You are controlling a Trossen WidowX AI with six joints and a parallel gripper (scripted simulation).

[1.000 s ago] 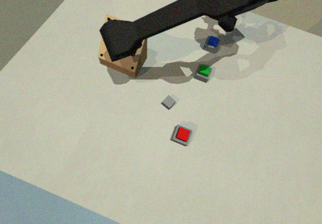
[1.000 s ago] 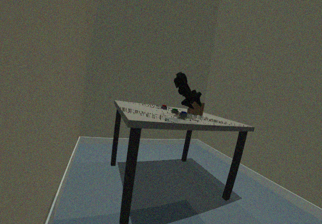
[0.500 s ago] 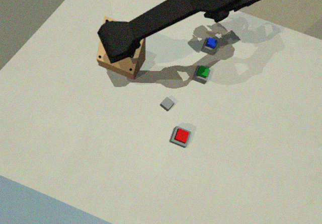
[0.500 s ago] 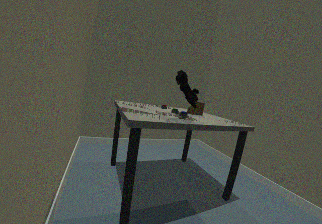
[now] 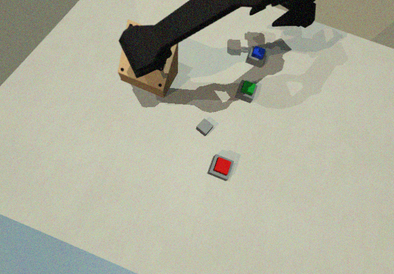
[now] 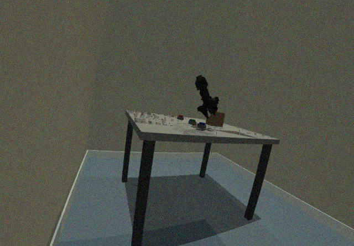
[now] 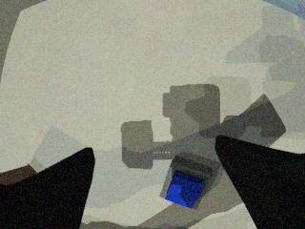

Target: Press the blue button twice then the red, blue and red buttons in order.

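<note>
The blue button [image 5: 258, 52] [image 6: 201, 123] [image 7: 183, 188] sits in a grey housing, in the arm's shadow. In the wrist view it shows low in the picture, between the two fingers and nearer the right one. The red button [image 5: 222, 165] [image 6: 180, 115] stands farther off in its grey housing. It is not in the wrist view. My gripper [image 5: 262, 19] [image 7: 156, 149] is open and empty. It hangs above the table near the blue button, apart from it. Both button caps look raised.
A green button [image 5: 248, 87] [image 6: 192, 120] stands between the blue and red ones. A small grey block [image 5: 204, 126] lies between green and red, off to one side. A wooden block [image 5: 127, 69] [image 6: 218, 119] stands partly under the arm. The table [image 5: 127, 169] carries them all.
</note>
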